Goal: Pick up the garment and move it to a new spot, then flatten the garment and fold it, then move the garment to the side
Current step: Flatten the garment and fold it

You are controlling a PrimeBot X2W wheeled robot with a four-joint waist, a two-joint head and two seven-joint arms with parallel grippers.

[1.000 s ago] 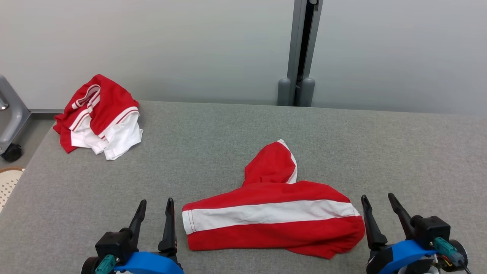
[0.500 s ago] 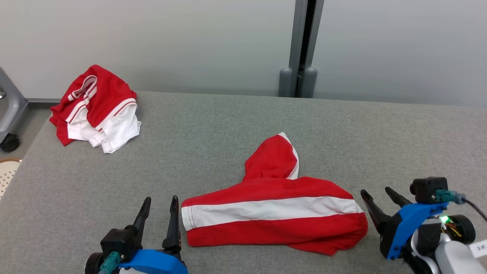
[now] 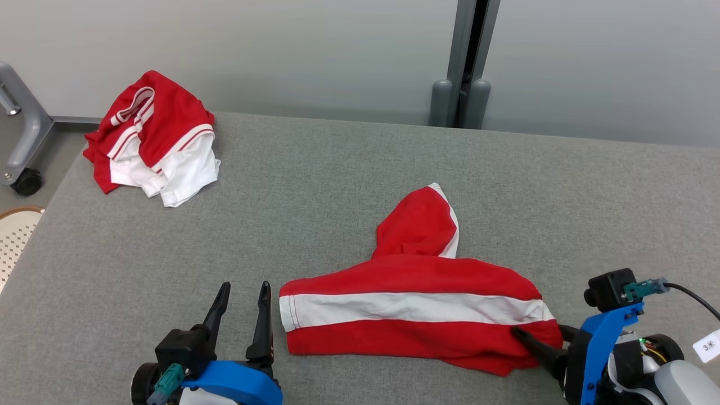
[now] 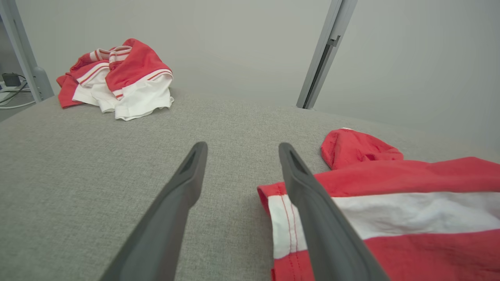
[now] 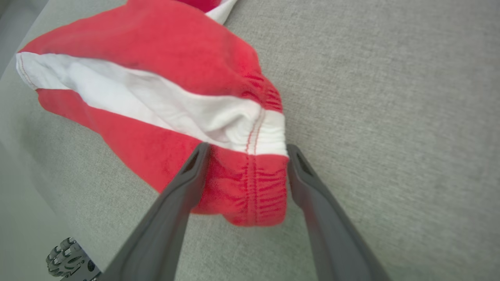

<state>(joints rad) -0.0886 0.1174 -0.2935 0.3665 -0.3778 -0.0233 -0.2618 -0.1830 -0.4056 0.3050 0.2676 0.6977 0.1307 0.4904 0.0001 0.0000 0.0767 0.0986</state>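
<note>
You will find the garment (image 3: 416,315) lying on the table (image 3: 337,169), near the front edge and right of centre. The left gripper (image 3: 242,292) stands just beside its left end. The right gripper (image 5: 246,150) straddles its right end, one finger on each side. A second garment pile (image 3: 154,140) lies at the far left corner. A post (image 3: 464,84) stands behind the table.

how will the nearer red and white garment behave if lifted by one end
Likely floppy: the garment lies limp and creased, so it should drape. Probably light: thin cloth. Its gathered waistband, between the open jaws of the right gripper, may bunch.
</note>
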